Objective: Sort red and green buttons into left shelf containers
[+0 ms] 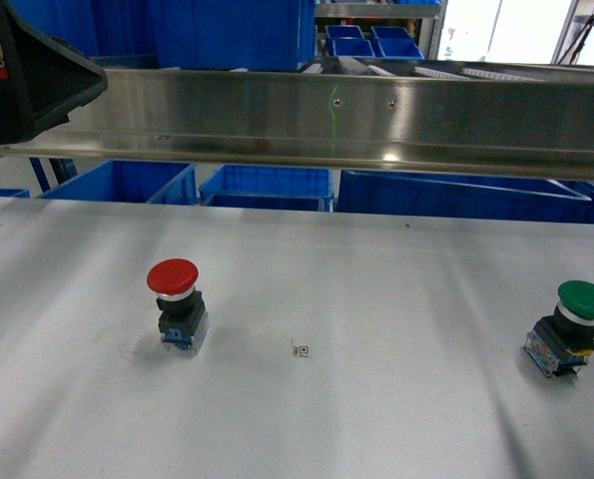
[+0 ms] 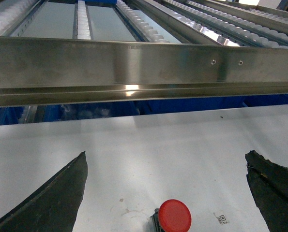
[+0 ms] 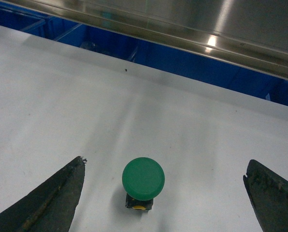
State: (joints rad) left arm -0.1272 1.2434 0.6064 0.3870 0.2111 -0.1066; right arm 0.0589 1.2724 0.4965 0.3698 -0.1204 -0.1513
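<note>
My left gripper (image 2: 165, 193) is spread wide and holds nothing; the red-capped mushroom-head push-button switch with silver collar and black body (image 1: 177, 314) stands upright on the white tabletop (image 1: 376, 299) at about six o'clock in my left wrist view, between the jaws. My right gripper (image 3: 163, 193) is just as wide and bare, with the green-capped mushroom push-button switch (image 3: 143, 181) at six o'clock between its jaws; from the head camera it leans a little.

Both switches look light, rigid and hard-shelled. The domed caps seem smooth and likely slippery, so I judge the squarer black body below the collar the safer place to pinch.

The large bright-blue plastic bins (image 1: 122, 183) sit at twelve o'clock, beyond the table edge under the brushed steel shelf rail (image 1: 356, 115).

A tiny printed square marker (image 1: 301, 349) lies on the table between the switches; I cannot read it.
</note>
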